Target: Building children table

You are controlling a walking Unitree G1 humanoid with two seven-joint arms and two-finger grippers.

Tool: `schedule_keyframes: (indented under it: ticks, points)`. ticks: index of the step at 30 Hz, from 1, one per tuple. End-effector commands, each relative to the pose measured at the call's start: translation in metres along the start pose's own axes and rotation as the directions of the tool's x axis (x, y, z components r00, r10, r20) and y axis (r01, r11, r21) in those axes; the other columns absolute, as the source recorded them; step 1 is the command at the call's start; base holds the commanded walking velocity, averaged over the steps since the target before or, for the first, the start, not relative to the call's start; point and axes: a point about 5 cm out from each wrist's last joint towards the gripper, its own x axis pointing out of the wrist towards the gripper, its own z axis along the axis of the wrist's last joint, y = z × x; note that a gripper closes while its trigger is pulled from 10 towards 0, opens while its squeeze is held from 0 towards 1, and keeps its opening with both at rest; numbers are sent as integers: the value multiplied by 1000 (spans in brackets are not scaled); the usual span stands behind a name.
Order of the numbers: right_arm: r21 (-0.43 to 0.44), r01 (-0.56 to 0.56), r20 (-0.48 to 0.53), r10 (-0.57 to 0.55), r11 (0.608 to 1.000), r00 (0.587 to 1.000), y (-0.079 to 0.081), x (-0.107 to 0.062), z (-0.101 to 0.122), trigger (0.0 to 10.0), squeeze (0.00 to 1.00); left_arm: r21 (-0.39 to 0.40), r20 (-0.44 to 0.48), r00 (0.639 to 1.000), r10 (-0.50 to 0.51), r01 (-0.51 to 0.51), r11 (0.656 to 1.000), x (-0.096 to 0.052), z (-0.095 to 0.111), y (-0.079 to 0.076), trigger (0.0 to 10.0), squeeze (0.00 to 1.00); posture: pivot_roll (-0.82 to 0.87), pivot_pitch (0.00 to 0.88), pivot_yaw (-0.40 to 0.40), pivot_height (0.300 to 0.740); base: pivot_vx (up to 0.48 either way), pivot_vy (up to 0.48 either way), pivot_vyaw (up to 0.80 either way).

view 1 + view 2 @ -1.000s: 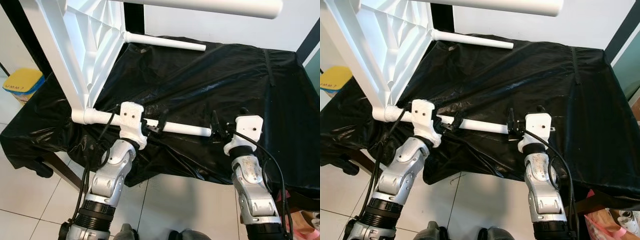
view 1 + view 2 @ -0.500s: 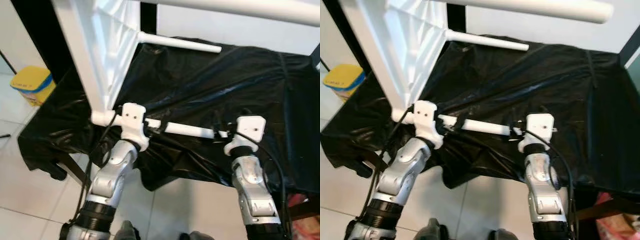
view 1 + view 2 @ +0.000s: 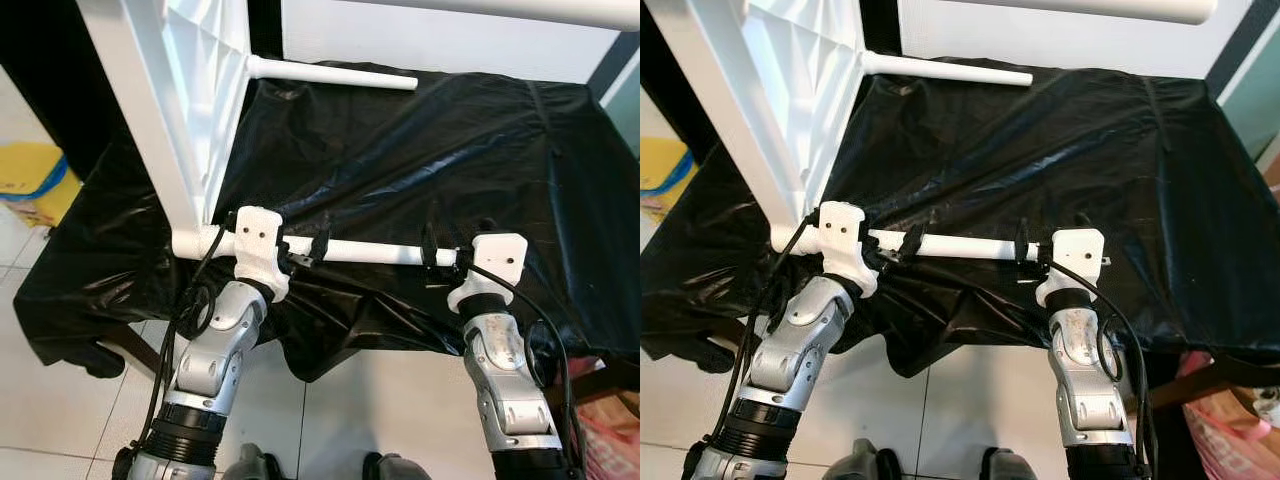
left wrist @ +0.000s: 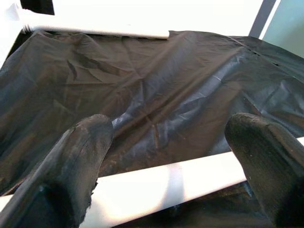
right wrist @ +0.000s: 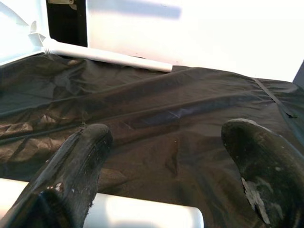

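While the white plastic children's table (image 3: 165, 110) is tipped on its side at the upper left of the frame, its lower white cylindrical leg (image 3: 365, 252) is stretched horizontally across the lower middle, just above the black plastic sheet (image 3: 420, 150) that covers the surface. The left end effector (image 3: 305, 252) is placed astride this leg near the tabletop, fingers (image 4: 80, 156) spread and not clamped. The right end effector (image 3: 432, 255) is set at the leg's free end, likewise released. A second white leg (image 3: 330, 74) is seen near the top. A yellow container (image 3: 28, 180) is seen at the left edge.
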Motion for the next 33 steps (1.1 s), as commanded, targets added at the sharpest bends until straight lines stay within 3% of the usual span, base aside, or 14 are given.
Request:
schedule_keyframes:
  ticks: [1, 5, 16, 33]
  points:
    - [-8, 9, -5, -9, 1000, 1000, -3, -1, -2, 10000, 0, -5, 2, 999, -32, 32, 999, 0, 1, -3, 10000, 0, 19, 146, -45, 740, 0, 0, 0]
    - [-9, 19, -3, -19, 1000, 1000, -5, -1, -2, 10000, 0, -24, -14, 1000, -25, 24, 999, -1, 1, -1, 10000, 0, 21, 152, -39, 740, 0, 85, 0]
    - [-2, 28, -8, -28, 1000, 1000, -4, -3, -4, 10000, 0, -22, -28, 999, -35, 34, 999, -1, 1, 1, 10000, 0, 23, 155, -30, 740, 0, 436, 0]
    - [-11, 50, -16, -50, 999, 999, -4, -6, -6, 10000, 0, 46, -69, 991, -112, 115, 992, -5, -2, -7, 10000, 0, 32, 159, -25, 740, 0, 0, 0]
